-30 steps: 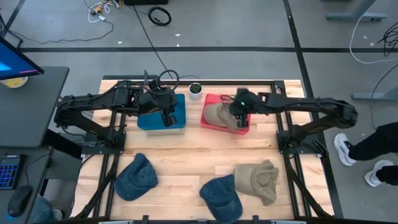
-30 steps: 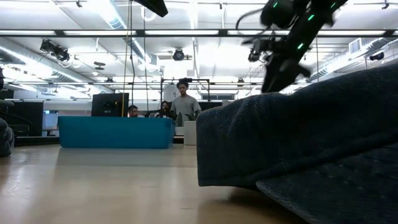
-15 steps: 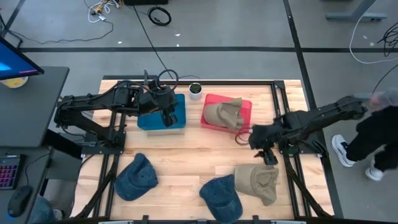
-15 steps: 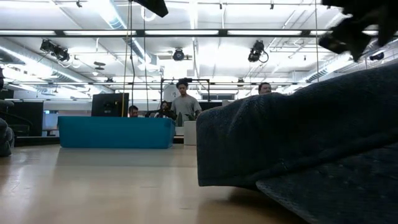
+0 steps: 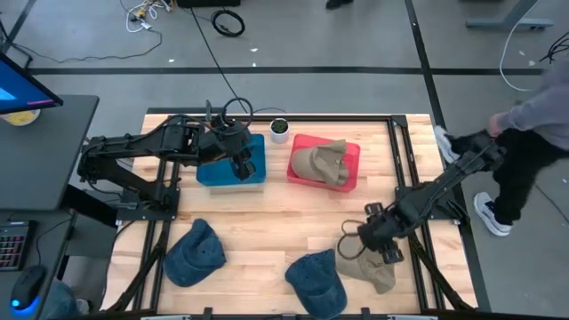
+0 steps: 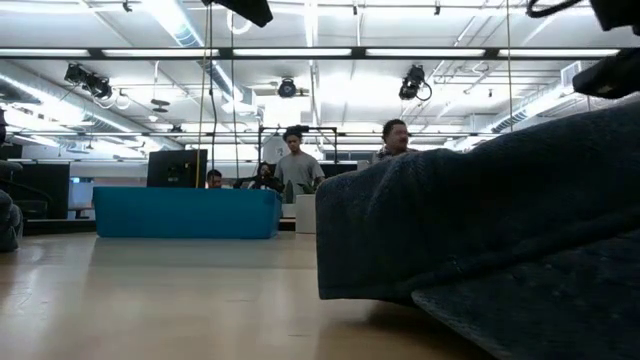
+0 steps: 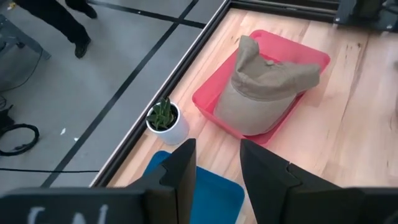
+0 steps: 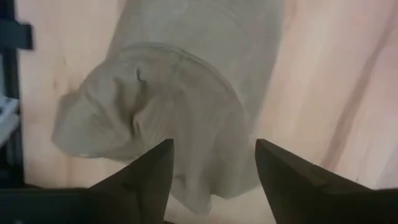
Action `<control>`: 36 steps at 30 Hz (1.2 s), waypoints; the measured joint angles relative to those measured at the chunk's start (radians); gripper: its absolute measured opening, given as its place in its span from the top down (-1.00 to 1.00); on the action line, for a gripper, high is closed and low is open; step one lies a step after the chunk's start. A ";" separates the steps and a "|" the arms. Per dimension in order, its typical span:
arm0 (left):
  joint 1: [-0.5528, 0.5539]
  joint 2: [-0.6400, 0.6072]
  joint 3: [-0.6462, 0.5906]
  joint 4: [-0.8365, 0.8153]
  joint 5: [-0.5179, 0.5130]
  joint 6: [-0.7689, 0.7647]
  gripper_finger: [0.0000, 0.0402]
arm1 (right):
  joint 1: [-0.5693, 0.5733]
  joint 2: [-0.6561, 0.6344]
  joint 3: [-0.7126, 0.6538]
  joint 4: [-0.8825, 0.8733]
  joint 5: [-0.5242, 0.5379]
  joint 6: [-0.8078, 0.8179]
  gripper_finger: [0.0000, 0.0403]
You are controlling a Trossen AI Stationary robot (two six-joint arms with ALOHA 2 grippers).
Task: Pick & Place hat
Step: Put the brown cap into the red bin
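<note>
A tan hat lies on the table near its front edge, right of centre. It also shows in the right wrist view. My right gripper is open just above it, fingers pointing down over its crown, touching nothing I can see. A second tan hat lies in the red bin. My left gripper is open and empty over the blue bin. Its wrist view shows the red bin and the hat in it.
Two blue hats lie near the front edge; one fills the right of the low view. A small potted plant stands at the far edge. A person stands beside the table's right side.
My right gripper has left the red bin, where the tan hat stays lying, and swung toward the table's near right. It has come down over the tan hat on the table. A person beside the table's right side has shifted a little.
</note>
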 joint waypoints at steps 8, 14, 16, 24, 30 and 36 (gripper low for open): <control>-0.021 0.028 -0.153 0.190 0.139 0.074 0.36 | 0.077 0.187 0.000 0.036 0.011 0.004 -0.21; -0.035 0.028 -0.393 0.591 0.309 0.147 0.36 | 0.075 0.261 0.000 0.046 0.066 -0.031 -0.12; -0.036 0.027 -0.437 0.661 0.336 0.147 0.36 | 0.075 0.277 0.000 0.060 0.064 -0.058 -0.05; -0.056 0.027 -0.549 0.748 0.345 0.076 0.36 | 0.060 0.299 0.000 0.136 0.052 -0.103 0.63; -0.060 0.027 -0.578 0.748 0.338 0.074 0.36 | 0.009 0.253 0.002 0.083 -0.024 -0.021 0.91; -0.060 0.027 -0.578 0.755 0.253 0.074 0.36 | -0.027 0.190 0.104 -0.118 0.053 -0.010 0.97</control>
